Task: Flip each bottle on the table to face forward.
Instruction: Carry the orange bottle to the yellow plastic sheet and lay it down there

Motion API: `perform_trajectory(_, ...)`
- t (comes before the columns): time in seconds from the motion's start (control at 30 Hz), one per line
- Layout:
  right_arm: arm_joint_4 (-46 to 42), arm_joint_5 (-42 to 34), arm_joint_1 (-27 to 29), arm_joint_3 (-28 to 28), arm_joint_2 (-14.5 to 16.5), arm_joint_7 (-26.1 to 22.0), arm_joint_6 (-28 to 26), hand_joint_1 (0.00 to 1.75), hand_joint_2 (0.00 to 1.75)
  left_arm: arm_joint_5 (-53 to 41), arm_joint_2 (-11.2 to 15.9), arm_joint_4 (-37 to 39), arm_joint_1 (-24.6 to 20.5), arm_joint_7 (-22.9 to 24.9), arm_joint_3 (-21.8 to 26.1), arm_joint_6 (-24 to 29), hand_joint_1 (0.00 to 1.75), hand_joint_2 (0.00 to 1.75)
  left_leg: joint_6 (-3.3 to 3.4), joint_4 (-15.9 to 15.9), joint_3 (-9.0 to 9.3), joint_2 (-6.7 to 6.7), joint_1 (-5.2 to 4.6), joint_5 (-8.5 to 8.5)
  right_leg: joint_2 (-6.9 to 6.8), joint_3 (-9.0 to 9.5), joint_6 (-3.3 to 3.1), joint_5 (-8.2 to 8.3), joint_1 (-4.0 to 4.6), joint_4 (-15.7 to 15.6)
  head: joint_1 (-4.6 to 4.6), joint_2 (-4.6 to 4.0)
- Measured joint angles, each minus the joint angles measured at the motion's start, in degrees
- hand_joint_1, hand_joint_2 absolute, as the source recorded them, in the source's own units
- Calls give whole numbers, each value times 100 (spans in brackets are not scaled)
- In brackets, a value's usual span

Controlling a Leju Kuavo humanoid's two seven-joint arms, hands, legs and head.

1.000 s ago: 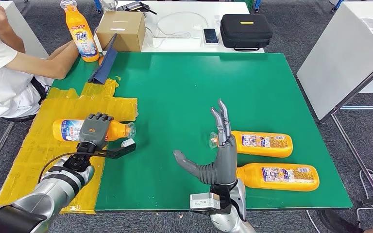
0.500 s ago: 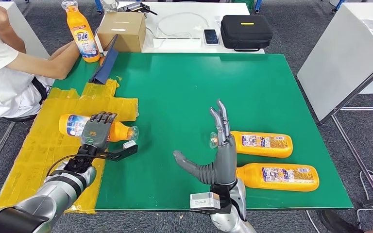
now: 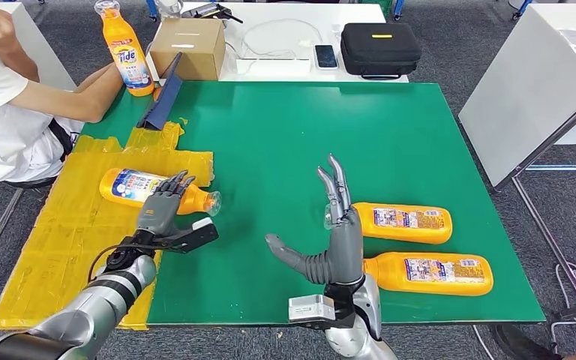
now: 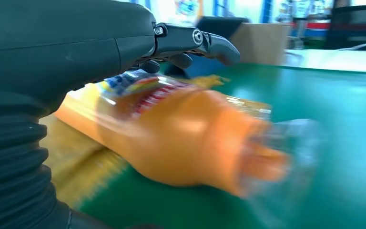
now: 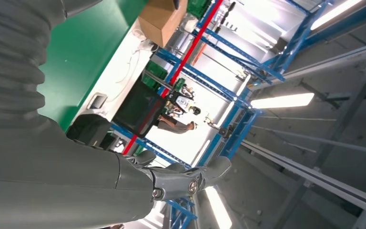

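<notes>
The left hand [image 3: 162, 212] rests its fingers over the left bottle [image 3: 150, 189], which lies on the tabletop [image 3: 285, 135], long axis from ten to four o'clock, cap towards four. The right hand [image 3: 337, 225], spread and holding nothing, stands at nine o'clock of two lying bottles [image 3: 412, 247].

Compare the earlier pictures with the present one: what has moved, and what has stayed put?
The left hand has moved the lying orange plastic bottle a little to the right on the yellow tape, its blue label still in view. The right hand stays raised and open; the two orange bottles beside it lie unmoved.
</notes>
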Motion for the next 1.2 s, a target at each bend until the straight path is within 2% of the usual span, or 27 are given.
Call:
perform_trajectory(0.1, 33, 62, -6, -18, -1, 19, 45, 0, 175, 592, -116, -347, 177, -626, 159, -310, 0, 175, 0, 0, -2, 1, 0, -1, 0, -2, 0, -1, 0, 0, 1, 0)
perform_trajectory(0.23, 72, 216, -11, -40, -2, 108, 80, 0, 175, 1367, -253, -1106, 518, -1145, 252, -722, 0, 175, -1, 0, -4, 2, 0, -2, 1, -5, 0, -1, 0, -1, 0, 1)
perform_trajectory(0.37, 94, 291, -14, -82, -2, 157, 82, 0, 175, 1663, -317, -1871, 819, -1216, 257, -945, 0, 175, -2, 0, -4, 2, 0, -3, 1, -5, -1, -4, 1, -1, 1, 0)
perform_trajectory(0.53, 101, 352, -18, -104, -5, 205, 87, 0, 175, 1749, -335, -2331, 986, -1261, 257, -994, 0, 175, -2, 0, -4, 3, 1, -3, 1, -4, -3, -5, 1, 0, 0, 0)
perform_trajectory(0.7, 234, 1162, -90, -140, -94, 837, 286, 0, 175, 2462, -363, -3307, 1412, -1421, 255, -1297, 0, 175, -2, 0, -5, 4, 0, -3, 2, -5, 1, -2, 0, -1, 0, 0)
perform_trajectory(0.83, 447, 1960, -195, -303, -287, 1415, 537, 0, 175, 2979, -418, -4391, 1902, -1199, 253, -1795, 0, 175, 0, 0, -6, -3, -4, -5, 0, -4, 4, -10, -3, -3, -1, 1)
perform_trajectory(0.97, 758, 2682, -299, -542, -671, 2107, 1160, 0, 175, 3355, -491, -5067, 2286, -980, 251, -2143, 0, 175, 2, 1, -6, -10, -6, -6, -3, -2, 5, -10, -5, -5, -1, 0)
perform_trajectory(1.1, 1108, 2745, -337, -912, -1157, 2282, 1462, 0, 175, 3438, -599, -5431, 2561, -930, 242, -2225, 0, 175, 5, 1, -7, -26, -9, -4, -10, 3, 15, -5, -7, -5, 1, 0)
perform_trajectory(1.2, 1257, 2733, -353, -1116, -1383, 2282, 1522, 0, 175, 3416, -650, -5568, 2663, -931, 221, -2224, 0, 175, 5, 2, -7, -24, -11, -4, -9, 4, 20, -1, -7, -5, -1, 1)
